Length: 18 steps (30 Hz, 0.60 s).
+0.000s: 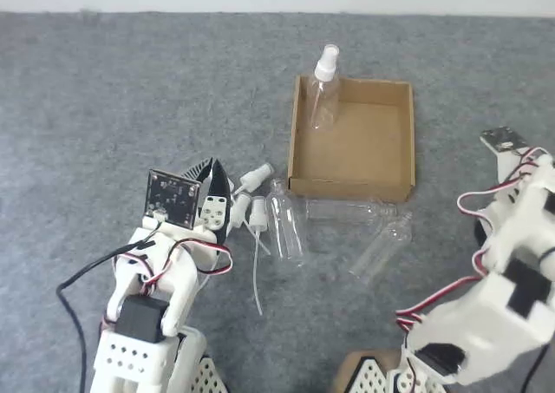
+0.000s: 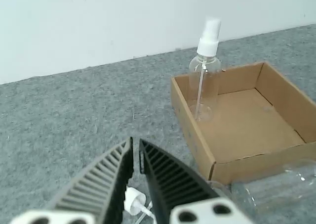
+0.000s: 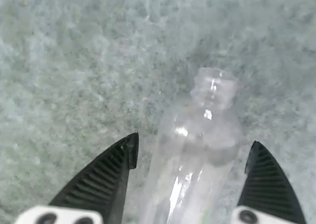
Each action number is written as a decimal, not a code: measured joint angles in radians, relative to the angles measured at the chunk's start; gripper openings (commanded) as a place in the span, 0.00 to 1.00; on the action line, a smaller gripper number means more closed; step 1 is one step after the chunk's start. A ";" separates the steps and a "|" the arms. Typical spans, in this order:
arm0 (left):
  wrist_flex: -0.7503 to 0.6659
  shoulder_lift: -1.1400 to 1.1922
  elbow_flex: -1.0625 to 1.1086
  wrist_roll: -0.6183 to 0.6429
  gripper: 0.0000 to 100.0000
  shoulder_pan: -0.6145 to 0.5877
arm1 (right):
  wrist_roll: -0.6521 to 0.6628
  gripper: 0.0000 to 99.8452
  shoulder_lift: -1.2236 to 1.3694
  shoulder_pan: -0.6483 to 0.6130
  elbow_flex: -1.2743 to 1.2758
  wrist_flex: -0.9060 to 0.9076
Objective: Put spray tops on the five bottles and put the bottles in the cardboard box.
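Right hand point(image 3: 195, 141) spread around capless bottle point(image 3: 197, 164), grey carpet point(image 3: 74, 61), white wall point(image 2: 98, 21)

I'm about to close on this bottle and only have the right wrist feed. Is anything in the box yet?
Observer: Yes, one capped bottle stands in the far left corner of the box.
Operator: Where are the loose tops?
Observer: The tops lie on the carpet by the box's near left corner, beside the left gripper.
Operator: Is that gripper open?
Observer: No, its fingers are nearly together.
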 measured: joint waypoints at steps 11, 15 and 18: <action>0.000 0.000 0.000 0.000 0.01 0.000 | -0.021 0.01 0.101 0.000 -0.143 0.006; 0.000 0.000 0.000 0.000 0.01 0.000 | -0.023 0.01 0.101 0.000 -0.172 0.026; 0.000 0.002 0.000 0.000 0.01 -0.002 | -0.025 0.01 0.101 -0.005 -0.241 0.107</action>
